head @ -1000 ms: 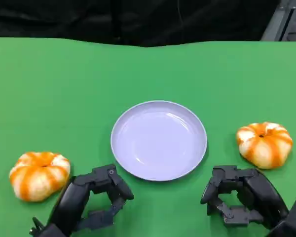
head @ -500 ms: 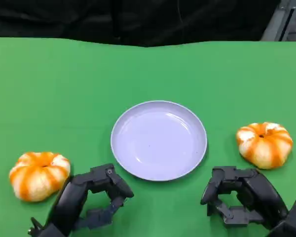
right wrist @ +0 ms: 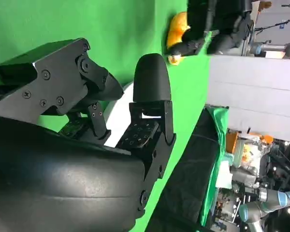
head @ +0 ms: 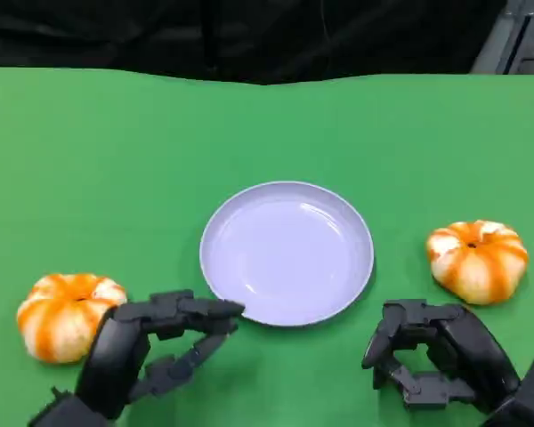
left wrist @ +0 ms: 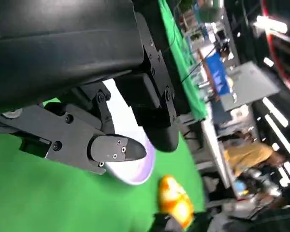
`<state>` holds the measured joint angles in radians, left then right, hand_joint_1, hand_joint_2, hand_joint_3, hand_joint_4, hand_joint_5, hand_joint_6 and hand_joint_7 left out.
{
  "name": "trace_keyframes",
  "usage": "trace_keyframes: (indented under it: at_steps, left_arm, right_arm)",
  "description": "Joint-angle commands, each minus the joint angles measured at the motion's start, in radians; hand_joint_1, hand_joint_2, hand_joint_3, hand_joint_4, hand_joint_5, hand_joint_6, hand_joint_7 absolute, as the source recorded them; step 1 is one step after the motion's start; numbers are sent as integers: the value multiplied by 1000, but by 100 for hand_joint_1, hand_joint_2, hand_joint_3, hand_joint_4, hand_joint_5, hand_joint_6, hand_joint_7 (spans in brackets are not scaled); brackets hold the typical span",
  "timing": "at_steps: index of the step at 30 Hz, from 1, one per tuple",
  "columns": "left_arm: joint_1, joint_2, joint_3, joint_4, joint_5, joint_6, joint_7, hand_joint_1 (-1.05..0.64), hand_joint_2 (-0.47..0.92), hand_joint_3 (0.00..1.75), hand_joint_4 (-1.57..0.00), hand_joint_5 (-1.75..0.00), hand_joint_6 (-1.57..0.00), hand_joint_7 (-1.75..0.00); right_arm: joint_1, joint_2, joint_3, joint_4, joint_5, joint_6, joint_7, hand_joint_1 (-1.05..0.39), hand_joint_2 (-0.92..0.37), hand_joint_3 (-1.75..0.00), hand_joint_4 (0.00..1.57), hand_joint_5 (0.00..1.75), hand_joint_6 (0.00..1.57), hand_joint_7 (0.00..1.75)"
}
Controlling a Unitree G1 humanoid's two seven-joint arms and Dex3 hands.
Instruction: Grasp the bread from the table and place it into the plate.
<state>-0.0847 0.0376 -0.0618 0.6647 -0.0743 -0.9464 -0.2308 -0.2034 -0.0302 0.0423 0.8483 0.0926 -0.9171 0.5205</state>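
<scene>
From the head view, a green table (head: pixel 116 151) runs back to a dark far edge, and a wide band of bare green lies between that edge and the things. One pale lavender plate (head: pixel 287 252) sits in the middle with nothing in it. There are two orange-and-white striped round breads: the left bread (head: pixel 64 313) lies near the table's left side, well apart from the plate, and the right bread (head: pixel 477 259) lies off the plate's right rim with a strip of green between them. The left hand (head: pixel 147 351) hangs just beside the left bread, fingers spread forward and grasping nothing, their tips close to the plate's near rim. The right hand (head: pixel 436 351) sits below the right bread, fingers loosely curled around an open gap and holding nothing, with green showing between it and the bread. In the left wrist view, the left hand's fingers (left wrist: pixel 117 148) reach out over the plate's rim (left wrist: pixel 130 175), and an orange bread (left wrist: pixel 175 202) shows beyond, probably the right one, though the picture is tilted and blurred. In the right wrist view, the right hand's fingers (right wrist: pixel 151 87) stand apart over green, a sliver of the plate (right wrist: pixel 117 113) behind them, and an orange bread (right wrist: pixel 176 30) lies far off beside the other black hand.
</scene>
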Motion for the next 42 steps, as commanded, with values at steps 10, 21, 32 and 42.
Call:
trace_keyframes:
  at_steps: [10, 21, 32, 42]
  left_arm:
    - [35, 46, 68, -133, -147, -18, -151, -61, 92, 13, -76, 0, -63, 0]
    - [82, 92, 196, -281, 71, 1, 6, -67, 92, 6, -66, 0, -61, 0]
    - [121, 196, 281, -377, 452, 100, 278, -76, 92, 8, -58, 0, -60, 0]
    - [127, 306, 244, -375, 696, 235, 476, -84, 92, 6, -59, -1, -63, -1]
  right_arm:
    - [-6, -9, -11, 13, 16, -10, 10, 11, -64, -96, 94, 137, 95, 106]
    - [-3, -10, -13, 16, 24, -9, 22, 9, -65, -95, 95, 136, 95, 105]
    - [-2, -9, -13, 11, 29, -2, 26, 9, -64, -96, 94, 137, 96, 105]
    - [0, -10, -11, 10, 24, -9, 20, 9, -64, -95, 94, 137, 95, 104]
